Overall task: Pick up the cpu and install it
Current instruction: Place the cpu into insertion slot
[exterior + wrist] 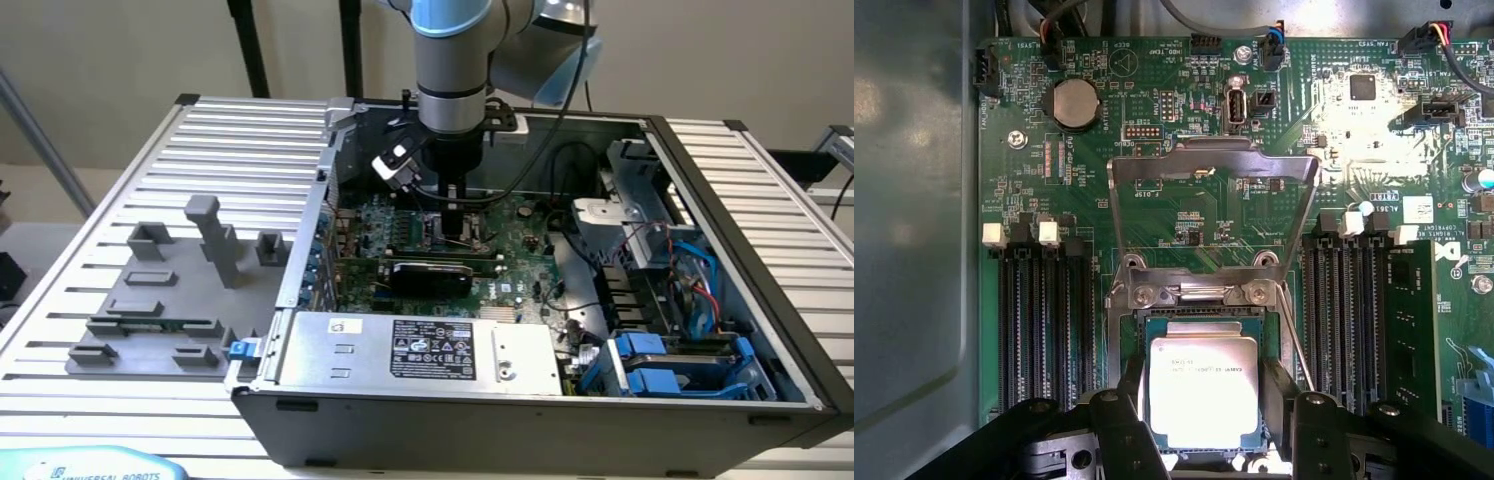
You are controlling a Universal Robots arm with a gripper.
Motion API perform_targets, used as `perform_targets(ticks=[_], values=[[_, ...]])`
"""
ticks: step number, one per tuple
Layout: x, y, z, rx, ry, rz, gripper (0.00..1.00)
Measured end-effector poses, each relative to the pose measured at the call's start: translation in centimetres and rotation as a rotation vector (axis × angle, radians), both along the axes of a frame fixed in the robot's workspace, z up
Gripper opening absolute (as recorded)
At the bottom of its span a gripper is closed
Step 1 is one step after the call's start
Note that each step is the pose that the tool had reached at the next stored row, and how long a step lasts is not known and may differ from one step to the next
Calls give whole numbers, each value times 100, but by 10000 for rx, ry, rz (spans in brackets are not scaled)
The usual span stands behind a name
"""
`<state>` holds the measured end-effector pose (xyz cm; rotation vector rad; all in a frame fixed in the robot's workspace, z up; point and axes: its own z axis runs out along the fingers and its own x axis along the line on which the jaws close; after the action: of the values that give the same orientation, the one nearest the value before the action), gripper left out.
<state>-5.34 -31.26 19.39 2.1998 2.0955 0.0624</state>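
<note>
A slatted metal table (80, 250) carries an open computer case (754, 250), with a grey fixture tray (160, 345) beside it on the exterior view's left. The arm (454, 70) comes straight down into the case, well behind the grey power-supply box (414, 350) that lies along the case's near edge. On the green motherboard (1154, 130) black memory slots (1044, 320) flank the socket on both sides, and a green memory stick (1409, 330) stands in the outer slot on one side.

The socket's metal load frame (1199, 290) is swung up and back on its hinge, leaving the space over the socket open. The cpu (1202, 385) lies flat in the socket, metal top facing up; it is slightly oblong, its long axis running away from the hinge bar, and its printed lines run parallel to the hinge bar, from one finger toward the other. The gripper (1203, 392) is pinching it: the black fingers (1129, 410) press on two opposite edges, tight between chip and socket wall. The other two edges are free.
</note>
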Motion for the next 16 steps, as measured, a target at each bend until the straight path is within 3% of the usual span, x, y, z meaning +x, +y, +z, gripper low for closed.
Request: perform_targets(ticks=[8,10,11,16], values=[[1,1,-3,8,-5,1,55],[1,3,-7,16,-9,0,56],[1,2,-5,10,-7,0,62],[0,0,-2,2,-1,1,62]])
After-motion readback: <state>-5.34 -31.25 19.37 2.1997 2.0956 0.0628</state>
